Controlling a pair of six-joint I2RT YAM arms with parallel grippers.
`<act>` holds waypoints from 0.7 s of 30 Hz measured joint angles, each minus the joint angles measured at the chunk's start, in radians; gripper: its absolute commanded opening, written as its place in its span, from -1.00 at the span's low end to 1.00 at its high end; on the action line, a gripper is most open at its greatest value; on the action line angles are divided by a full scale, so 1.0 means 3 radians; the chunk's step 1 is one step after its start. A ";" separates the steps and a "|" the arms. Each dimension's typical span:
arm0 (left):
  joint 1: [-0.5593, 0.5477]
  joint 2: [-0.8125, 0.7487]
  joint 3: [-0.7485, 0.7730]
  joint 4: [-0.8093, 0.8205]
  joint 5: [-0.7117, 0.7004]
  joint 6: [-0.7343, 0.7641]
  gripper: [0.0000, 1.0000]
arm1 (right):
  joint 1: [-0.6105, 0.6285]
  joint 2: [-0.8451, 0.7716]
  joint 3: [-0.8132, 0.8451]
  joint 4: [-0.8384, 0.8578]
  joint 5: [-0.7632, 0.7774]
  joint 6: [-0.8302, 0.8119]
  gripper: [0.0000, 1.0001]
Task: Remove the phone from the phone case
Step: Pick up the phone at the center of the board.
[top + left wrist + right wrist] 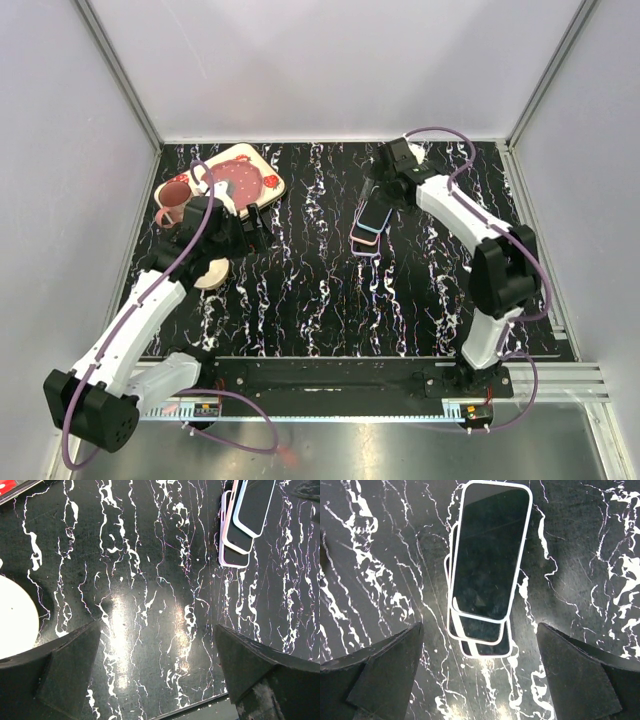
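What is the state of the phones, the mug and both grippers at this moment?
Phones: stacked flat, screens dark, top one in its white case.
Pink mug: opening facing up, on the tray.
Left gripper: open, empty, away from the phones.
Right gripper: open, empty, above the phones.

Black table [320,285] veined white, white-rimmed dark phone [490,555], cream-and-pink tray [243,172], pink cup [172,198].
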 measured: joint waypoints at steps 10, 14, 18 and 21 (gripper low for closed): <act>0.0000 -0.0024 -0.0006 -0.0038 -0.0023 -0.0046 0.98 | -0.0009 0.0771 0.0631 -0.0188 0.0078 0.0080 0.99; 0.0000 -0.0088 -0.0056 -0.0031 -0.0050 -0.0075 0.98 | -0.0017 0.0923 0.0668 -0.0233 0.0076 0.0078 0.99; 0.0000 -0.0130 -0.0108 -0.0033 -0.0095 -0.0121 0.98 | -0.0024 0.1038 0.0668 -0.0252 0.0053 0.0078 0.99; 0.0000 -0.0130 -0.0122 -0.0034 -0.0117 -0.0137 0.98 | -0.0028 0.1119 0.0668 -0.0263 0.0052 0.0078 0.99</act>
